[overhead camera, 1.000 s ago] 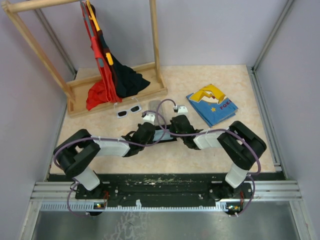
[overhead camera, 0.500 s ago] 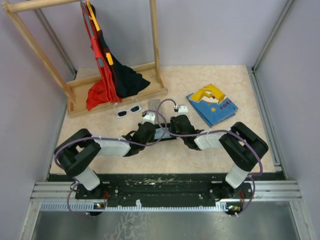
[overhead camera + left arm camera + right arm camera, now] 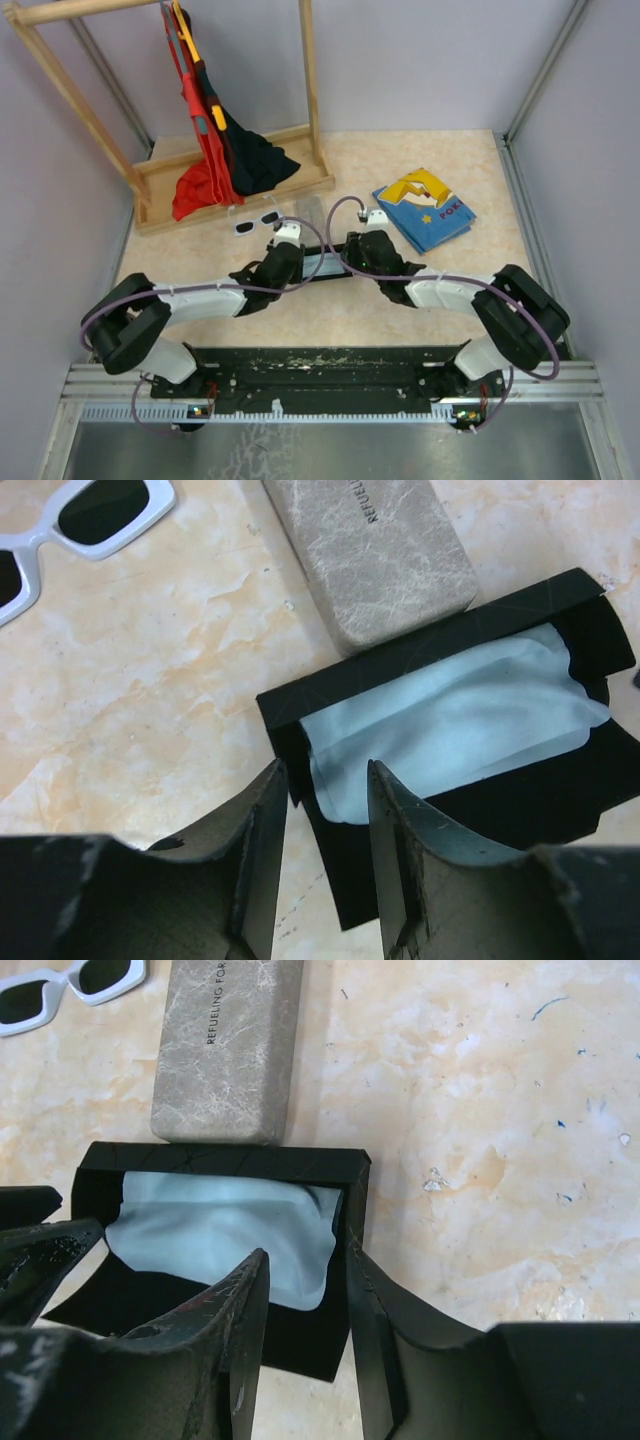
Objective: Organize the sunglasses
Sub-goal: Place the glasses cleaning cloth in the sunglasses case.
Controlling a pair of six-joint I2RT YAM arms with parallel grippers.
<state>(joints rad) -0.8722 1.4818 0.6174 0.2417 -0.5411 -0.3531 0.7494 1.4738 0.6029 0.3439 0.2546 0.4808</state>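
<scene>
While straddling a corner of the black case (image 3: 520, 810), left gripper (image 3: 325, 770): fingers apart, clamping nothing.
Right gripper (image 3: 306, 1252): fingers apart astride the opposite end wall.
Case interior: light-blue cloth (image 3: 450, 720).
White sunglasses (image 3: 48, 545): on table (image 3: 150, 680), near grey case (image 3: 370, 550).

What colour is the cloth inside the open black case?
Light blue. The cloth in the black case shows best in the left wrist view.

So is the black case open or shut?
Open. The black case lies with its lid folded back, and the light-blue cloth inside it shows.
</scene>
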